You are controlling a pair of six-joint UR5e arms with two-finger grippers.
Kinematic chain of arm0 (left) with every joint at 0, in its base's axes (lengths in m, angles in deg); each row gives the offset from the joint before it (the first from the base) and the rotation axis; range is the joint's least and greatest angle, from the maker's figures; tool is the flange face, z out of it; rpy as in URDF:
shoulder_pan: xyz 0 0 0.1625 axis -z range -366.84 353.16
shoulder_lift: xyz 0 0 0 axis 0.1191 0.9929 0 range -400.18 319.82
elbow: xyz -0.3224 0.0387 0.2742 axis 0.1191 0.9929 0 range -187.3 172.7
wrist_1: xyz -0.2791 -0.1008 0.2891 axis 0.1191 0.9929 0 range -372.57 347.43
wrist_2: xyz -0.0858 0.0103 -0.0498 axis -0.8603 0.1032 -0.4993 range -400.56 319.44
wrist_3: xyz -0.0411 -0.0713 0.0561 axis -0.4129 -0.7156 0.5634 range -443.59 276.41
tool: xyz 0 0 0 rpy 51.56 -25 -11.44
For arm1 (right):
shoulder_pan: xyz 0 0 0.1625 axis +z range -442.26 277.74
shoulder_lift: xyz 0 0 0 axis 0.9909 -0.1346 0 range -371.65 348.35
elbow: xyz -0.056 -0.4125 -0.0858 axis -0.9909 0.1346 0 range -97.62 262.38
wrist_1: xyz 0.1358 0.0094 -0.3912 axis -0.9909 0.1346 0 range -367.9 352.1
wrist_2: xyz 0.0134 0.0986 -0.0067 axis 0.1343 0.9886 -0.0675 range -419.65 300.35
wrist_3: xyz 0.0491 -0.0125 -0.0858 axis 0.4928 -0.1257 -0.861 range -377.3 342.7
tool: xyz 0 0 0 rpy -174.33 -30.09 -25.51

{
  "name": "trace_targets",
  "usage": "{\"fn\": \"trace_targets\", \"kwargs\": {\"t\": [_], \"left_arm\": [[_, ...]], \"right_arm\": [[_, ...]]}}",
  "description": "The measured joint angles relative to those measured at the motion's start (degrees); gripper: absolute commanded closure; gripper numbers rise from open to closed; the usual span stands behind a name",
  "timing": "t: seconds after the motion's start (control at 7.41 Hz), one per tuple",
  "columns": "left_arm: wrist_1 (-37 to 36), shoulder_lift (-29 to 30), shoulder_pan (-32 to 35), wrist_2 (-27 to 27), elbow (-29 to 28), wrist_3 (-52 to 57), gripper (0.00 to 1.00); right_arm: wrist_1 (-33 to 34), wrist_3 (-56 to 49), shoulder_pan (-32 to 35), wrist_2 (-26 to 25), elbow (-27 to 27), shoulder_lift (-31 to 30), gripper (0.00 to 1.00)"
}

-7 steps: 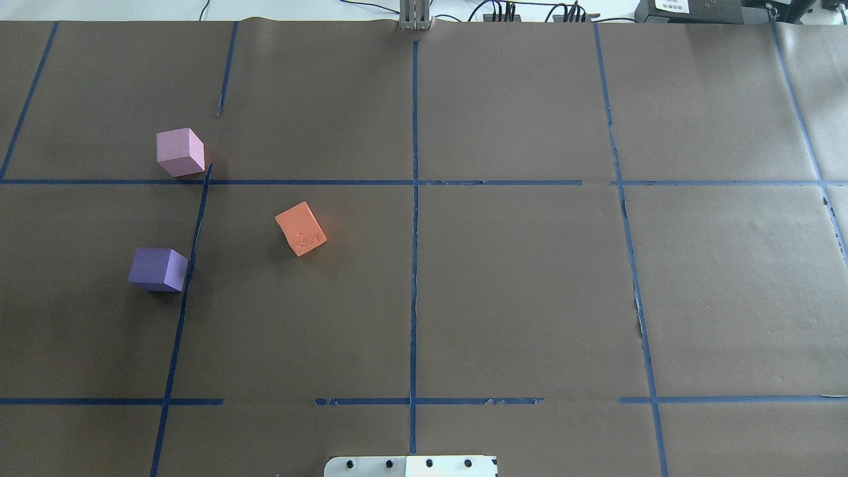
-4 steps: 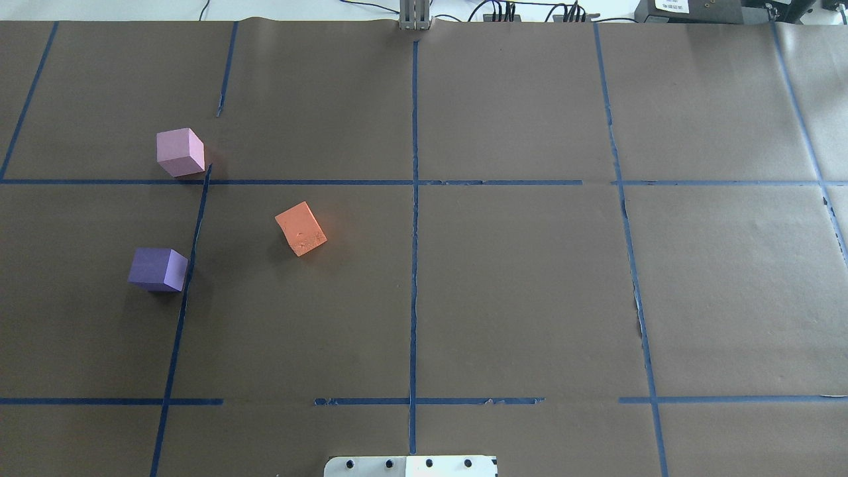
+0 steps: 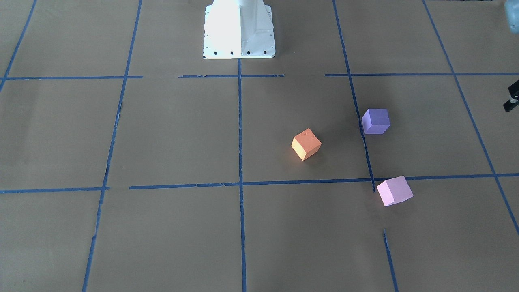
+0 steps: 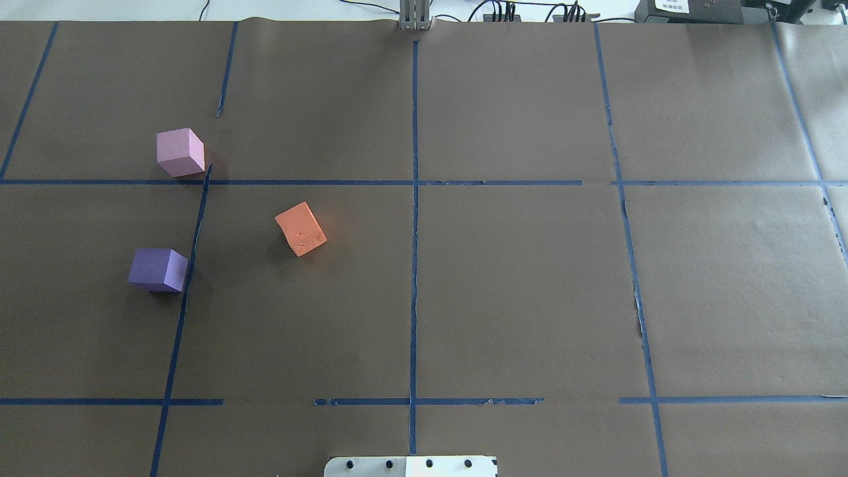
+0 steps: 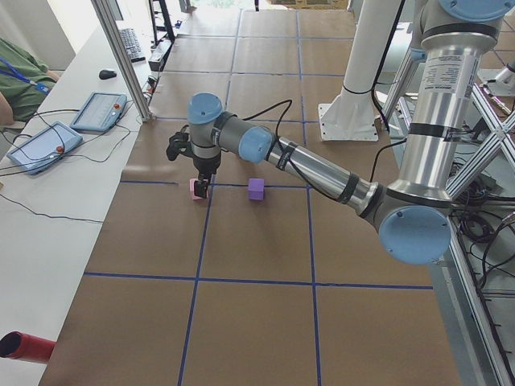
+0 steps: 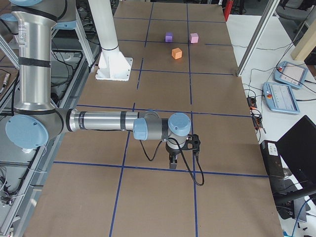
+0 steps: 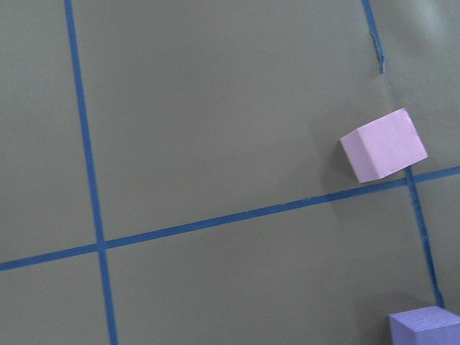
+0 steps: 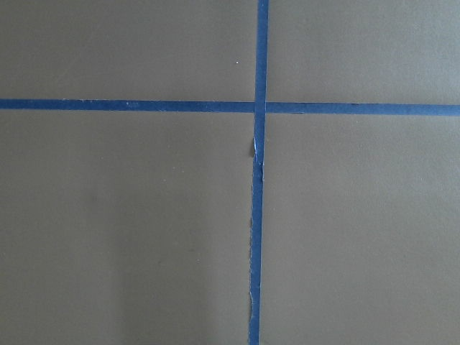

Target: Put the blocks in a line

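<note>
The orange block (image 4: 301, 229), pitted on top, the purple block (image 4: 158, 269) and the pink block (image 4: 179, 152) look matt, foam-like; beneath them lies matt brown paper (image 4: 530, 298) with frayed blue tape (image 4: 414, 265).

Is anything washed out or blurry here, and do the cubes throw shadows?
Front-facing view: the white robot base is blown out by glare. Overhead view: the orange block casts only a faint, soft shadow. Left wrist view: the pink block is sharp, the purple block cropped.

We overlook the brown paper desk (image 4: 530, 285) from behind, opposite and both ends; the close left wrist view shares the pale pink foam cube (image 7: 383, 146).
</note>
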Motion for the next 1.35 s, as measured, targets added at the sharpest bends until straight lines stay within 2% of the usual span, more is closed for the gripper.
{"fn": "trace_targets", "kwargs": {"t": [0.4,0.67,0.94,1.35], "left_arm": [[-0.4,9.2,-13.0,1.2,0.8,-23.1,0.00],[-2.6,16.6,-20.8,4.9,-2.3,-33.8,0.00],[-3.2,20.3,-24.3,6.6,-5.1,-40.7,0.00],[-2.1,23.8,-31.9,13.9,-9.4,-54.6,0.00]], "right_arm": [[0.0,0.0,0.0,0.0,0.0,0.0,0.00],[0.0,0.0,0.0,0.0,0.0,0.0,0.00],[0.0,0.0,-0.1,0.0,0.0,0.0,0.00],[0.0,0.0,-0.1,0.0,0.0,0.0,0.00]]}}
